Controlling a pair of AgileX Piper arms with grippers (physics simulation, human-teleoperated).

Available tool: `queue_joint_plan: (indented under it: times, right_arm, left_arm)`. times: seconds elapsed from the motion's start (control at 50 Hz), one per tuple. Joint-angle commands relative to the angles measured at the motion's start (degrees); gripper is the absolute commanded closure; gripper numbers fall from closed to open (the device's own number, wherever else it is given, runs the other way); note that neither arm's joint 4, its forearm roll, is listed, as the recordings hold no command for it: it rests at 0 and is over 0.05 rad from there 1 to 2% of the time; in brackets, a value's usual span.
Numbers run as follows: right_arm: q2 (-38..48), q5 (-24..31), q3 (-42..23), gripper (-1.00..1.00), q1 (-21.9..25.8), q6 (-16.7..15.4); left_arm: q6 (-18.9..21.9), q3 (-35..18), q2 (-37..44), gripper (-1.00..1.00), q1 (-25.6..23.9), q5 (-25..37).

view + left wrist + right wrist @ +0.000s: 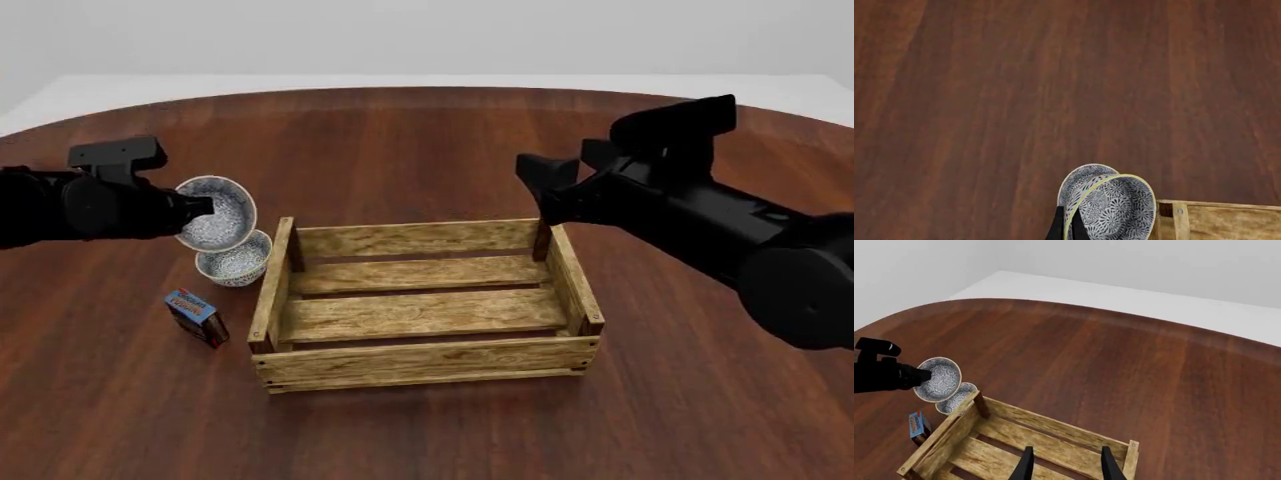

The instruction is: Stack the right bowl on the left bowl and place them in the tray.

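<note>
The left gripper (200, 207) pinches the rim of one patterned bowl (216, 213) and holds it tilted in the air, its opening turned toward the crate side. In the left wrist view its two dark fingers (1057, 225) are closed on the yellowish rim of this bowl. The second bowl (235, 259) seems to stand on the table (427, 130) directly under the lifted one, just beside the left end of the tray (424, 352). Whether the two bowls touch cannot be told from these pictures.

The important relation is this: the lower bowl lies below the held bowl and a little toward the tray. So the left arm is much nearer to both bowls, and the next move probably asks only for a short lowering with the held bowl turned level.

The right gripper (1066, 465) hangs above the far right corner of the tray, its fingers spread apart and holding nothing.

Both bowls are round, with a grey and white flower pattern that looks like glazed ceramic. The tray is a rectangular crate of light rough wood with slats and corner posts, its long axis running left to right. A small blue-and-red box (196, 316) lies near its left front corner.
</note>
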Motion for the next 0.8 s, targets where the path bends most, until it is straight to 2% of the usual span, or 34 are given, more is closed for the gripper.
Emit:
queue_joint_plan:
  times: [0.02,0.8]
  right_arm:
    - [-0.08,0.04,0.01,-1.0,0.06,-0.04]
    - [-0.07,0.05,0.01,-1.0,0.05,-0.04]
  left_arm:
    - [0.46,0.42,0.29,1.0,-2.12,-0.26]
    - [0.41,-0.7,7.2,1.0,-2.72,-2.61]
